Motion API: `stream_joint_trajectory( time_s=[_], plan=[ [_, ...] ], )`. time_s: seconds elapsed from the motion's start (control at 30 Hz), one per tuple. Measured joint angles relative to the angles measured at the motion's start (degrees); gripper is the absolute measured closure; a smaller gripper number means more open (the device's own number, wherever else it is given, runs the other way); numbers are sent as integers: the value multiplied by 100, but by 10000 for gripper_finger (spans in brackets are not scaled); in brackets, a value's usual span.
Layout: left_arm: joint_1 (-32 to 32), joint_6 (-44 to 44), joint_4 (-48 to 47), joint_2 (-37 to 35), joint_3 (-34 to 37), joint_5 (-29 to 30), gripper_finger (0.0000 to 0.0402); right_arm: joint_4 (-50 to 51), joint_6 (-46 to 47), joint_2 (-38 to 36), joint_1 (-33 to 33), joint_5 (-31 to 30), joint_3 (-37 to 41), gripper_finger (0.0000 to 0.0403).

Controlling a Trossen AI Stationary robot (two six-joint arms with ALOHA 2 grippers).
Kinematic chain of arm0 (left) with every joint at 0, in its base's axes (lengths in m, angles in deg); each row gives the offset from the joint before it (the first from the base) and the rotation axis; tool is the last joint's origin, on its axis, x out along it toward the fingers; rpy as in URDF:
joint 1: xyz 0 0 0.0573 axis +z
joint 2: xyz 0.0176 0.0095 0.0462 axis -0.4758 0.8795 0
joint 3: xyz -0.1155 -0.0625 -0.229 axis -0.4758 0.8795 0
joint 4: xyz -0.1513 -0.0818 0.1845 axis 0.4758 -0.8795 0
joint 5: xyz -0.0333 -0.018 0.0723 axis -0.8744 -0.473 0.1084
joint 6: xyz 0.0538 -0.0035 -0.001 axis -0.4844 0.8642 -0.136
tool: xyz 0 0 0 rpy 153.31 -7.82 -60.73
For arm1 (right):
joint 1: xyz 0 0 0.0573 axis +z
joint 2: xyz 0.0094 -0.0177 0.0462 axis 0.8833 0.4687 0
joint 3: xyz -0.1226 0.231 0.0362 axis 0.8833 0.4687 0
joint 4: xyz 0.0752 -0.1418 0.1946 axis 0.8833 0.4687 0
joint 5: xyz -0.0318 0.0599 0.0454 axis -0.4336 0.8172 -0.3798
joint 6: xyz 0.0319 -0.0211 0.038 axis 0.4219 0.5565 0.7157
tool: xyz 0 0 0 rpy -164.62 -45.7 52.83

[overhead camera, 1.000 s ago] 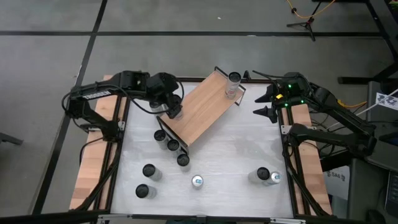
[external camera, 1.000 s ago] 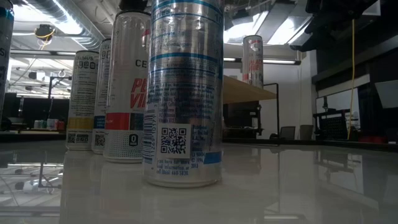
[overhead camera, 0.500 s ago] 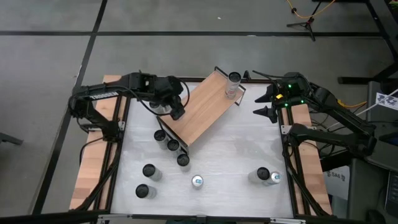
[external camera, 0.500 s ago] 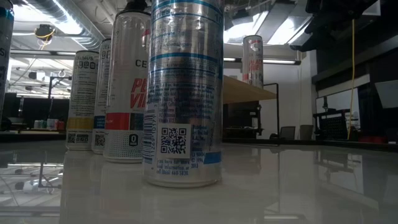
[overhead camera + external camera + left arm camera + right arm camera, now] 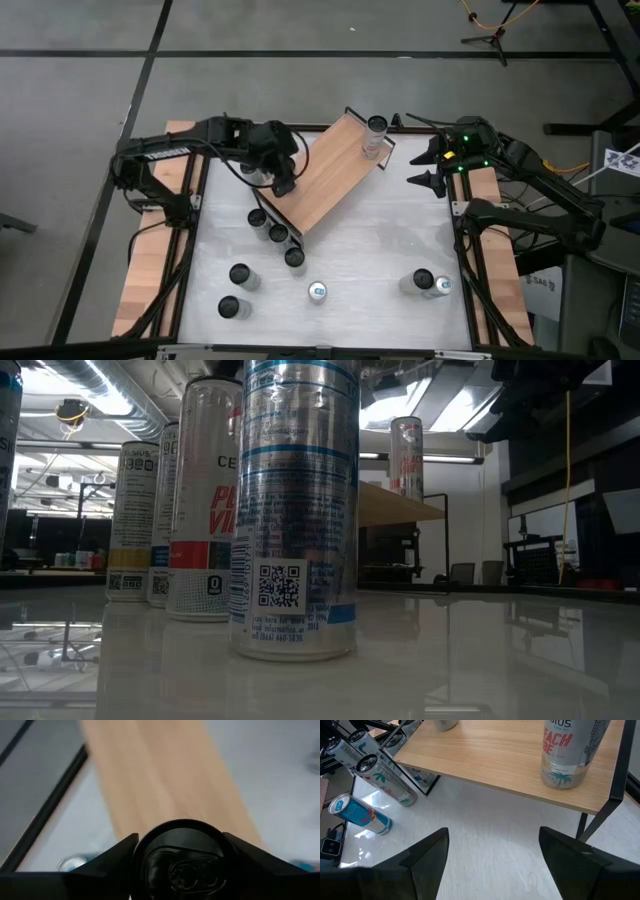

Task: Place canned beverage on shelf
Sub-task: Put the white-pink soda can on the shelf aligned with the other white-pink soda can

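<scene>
so the left gripper [image 5: 280, 178] sits over the near-left end of the shelf [image 5: 335, 165], fingers narrowing around a dark-topped can [image 5: 181, 862]. in the left wrist view the can fills the gap between them, but i can't tell if it's properly clamped yet. my worry: if the fingers pinch too near the rim, the can tips or slides out, and the shelf edge is right there, so it could drop onto the three cans [image 5: 276, 232] lined up just below. one can [image 5: 375, 130] already stands at the far-right end. the right gripper [image 5: 428, 165] waits beyond that end, fingers apart and empty.
</scene>
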Motion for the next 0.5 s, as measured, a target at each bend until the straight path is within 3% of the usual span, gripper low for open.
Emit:
stream_joint_trajectory(
  time_s=[0.27,0.5],
  plan=[
    [26,-1517,356,0,0,-1085,154,0,0,0,0,0,0,98],
    [84,-2436,191,0,0,-1617,153,-2,0,0,-1,0,0,98]
  ],
)
